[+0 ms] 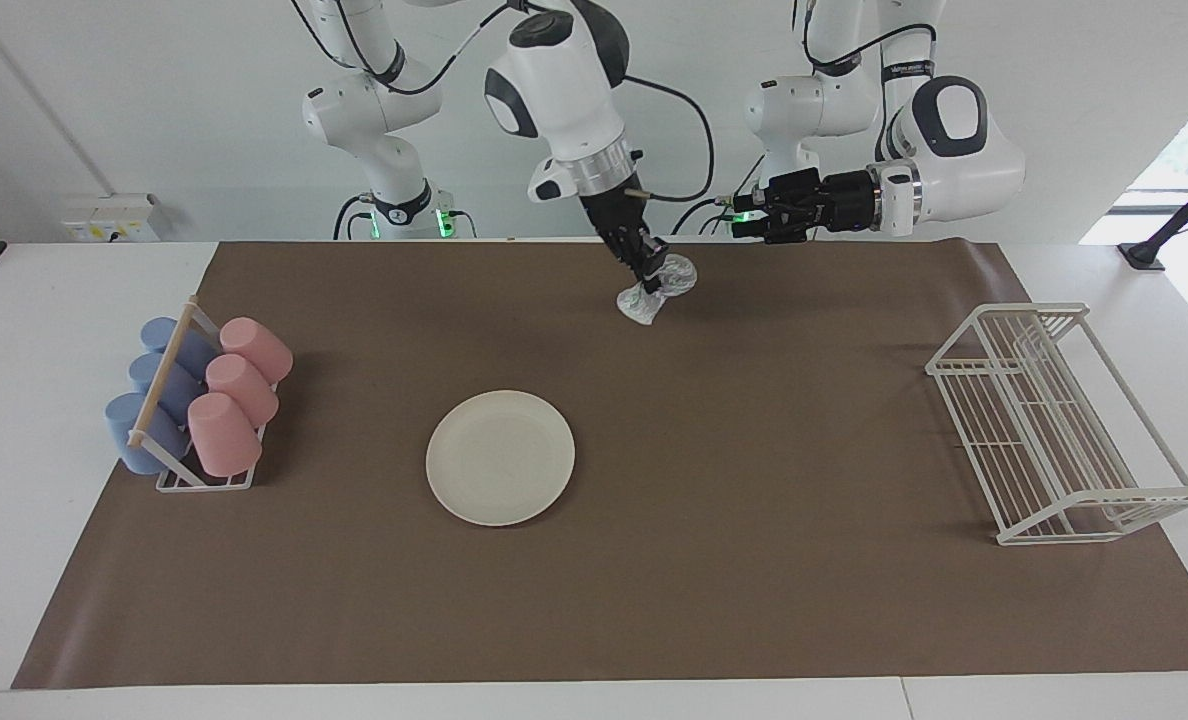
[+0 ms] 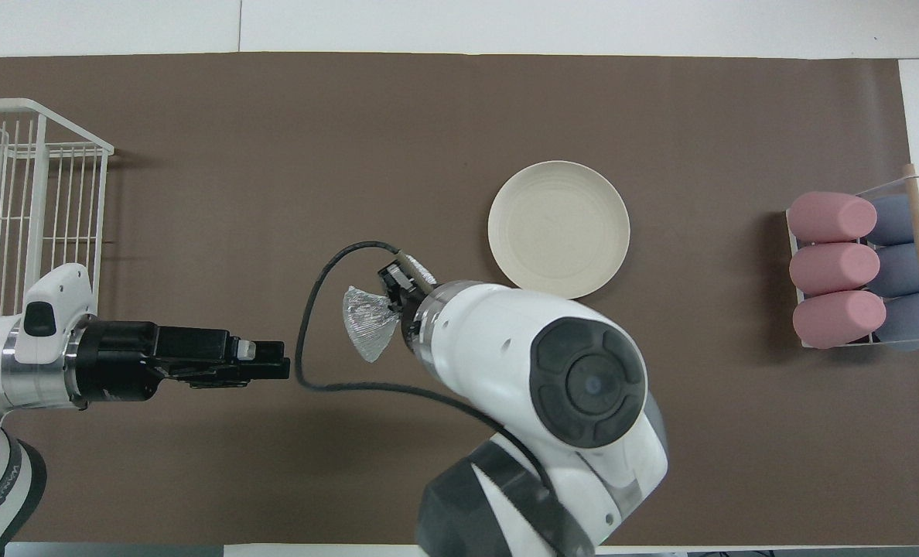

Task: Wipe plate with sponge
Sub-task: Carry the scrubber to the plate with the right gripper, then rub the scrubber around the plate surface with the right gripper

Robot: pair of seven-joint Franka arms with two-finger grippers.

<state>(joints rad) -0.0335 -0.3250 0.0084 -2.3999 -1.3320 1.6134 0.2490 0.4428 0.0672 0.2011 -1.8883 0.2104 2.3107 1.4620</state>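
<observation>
1. The right arm reaches out from its base and bends steeply downward, its wrist tilted toward the left arm's end of the surface [image 1: 854,620], which is covered by a brown mat.
2. The right hand [image 1: 651,268] is clamped shut on the sponge [image 1: 654,290], a small, soft, silvery-white crumpled pad with glittery speckles. The pad bunches around the fingertips and hangs below them, well above the mat.
3. In the overhead view the sponge [image 2: 368,331] pokes out beside the right hand [image 2: 398,298], on the side toward the left arm.
4. The left arm is bent so that its forearm lies level, pointing sideways toward the right hand. The left hand [image 1: 744,215] hovers near the sponge without touching it; its fingers are seen edge-on and are parted.
5. The round, flat, cream-white plate [image 1: 500,457] with a shallow rim lies on the mat, farther from the robots than the right hand and apart from the sponge.
6. A white wire rack [image 1: 1059,425] stands at the left arm's end.
7. A small holder of pink and blue cups [image 1: 199,400] lying on their sides stands at the right arm's end.
</observation>
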